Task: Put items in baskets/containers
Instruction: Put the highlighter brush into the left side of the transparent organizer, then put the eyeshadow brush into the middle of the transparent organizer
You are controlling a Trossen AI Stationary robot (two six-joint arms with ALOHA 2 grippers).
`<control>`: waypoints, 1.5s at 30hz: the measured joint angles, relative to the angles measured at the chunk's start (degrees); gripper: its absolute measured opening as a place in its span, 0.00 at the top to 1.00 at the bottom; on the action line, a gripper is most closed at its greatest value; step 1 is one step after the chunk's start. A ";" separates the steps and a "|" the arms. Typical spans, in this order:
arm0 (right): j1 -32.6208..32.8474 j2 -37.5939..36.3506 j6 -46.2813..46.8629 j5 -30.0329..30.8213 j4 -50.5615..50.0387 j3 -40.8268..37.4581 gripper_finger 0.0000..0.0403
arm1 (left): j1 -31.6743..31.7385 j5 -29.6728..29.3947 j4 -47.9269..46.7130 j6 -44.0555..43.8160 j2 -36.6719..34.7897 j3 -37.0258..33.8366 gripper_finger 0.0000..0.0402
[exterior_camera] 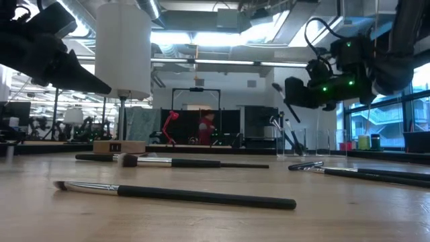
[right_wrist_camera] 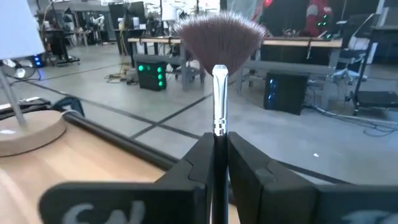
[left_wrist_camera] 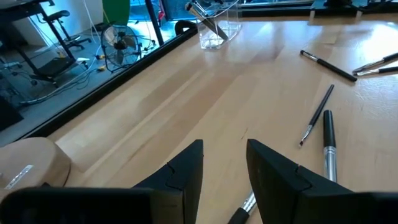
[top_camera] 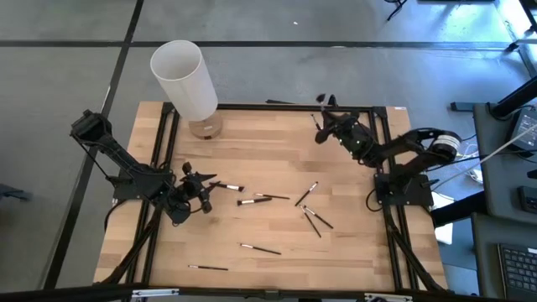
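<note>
My right gripper is above the table's far right corner, shut on a fan brush with a black handle and silver ferrule. It also shows in the low view. The clear plastic holder stands near that corner with brushes leaning in it; it also shows in the low view. My left gripper is open, low over the table's left middle, with a brush's silver ferrule lying below its gap. Several brushes lie flat on the wood. My right gripper pinches the fan brush's black handle just behind the ferrule between its two fingers. The brush stands steeply across the fingertips, its fanned bristles pointing up. It is lifted clear of the table.
A tall white cylinder on a round wooden base stands at the far left. Loose brushes lie in the middle, right of middle and near the front. A black frame rims the table.
</note>
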 joint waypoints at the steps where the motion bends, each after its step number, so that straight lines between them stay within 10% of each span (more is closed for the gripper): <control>1: -0.11 0.38 -0.51 0.06 0.55 0.15 0.89 | 0.00 -0.01 0.01 0.03 0.00 0.00 0.71; 36: 4.02 4.25 -3.64 2.42 -2.26 4.93 0.70 | -0.33 7.73 0.28 -6.45 1.28 0.00 0.71; 45: 19.92 -13.44 6.78 8.85 -63.87 16.92 0.74 | -0.98 7.65 0.24 -12.30 7.49 0.00 0.71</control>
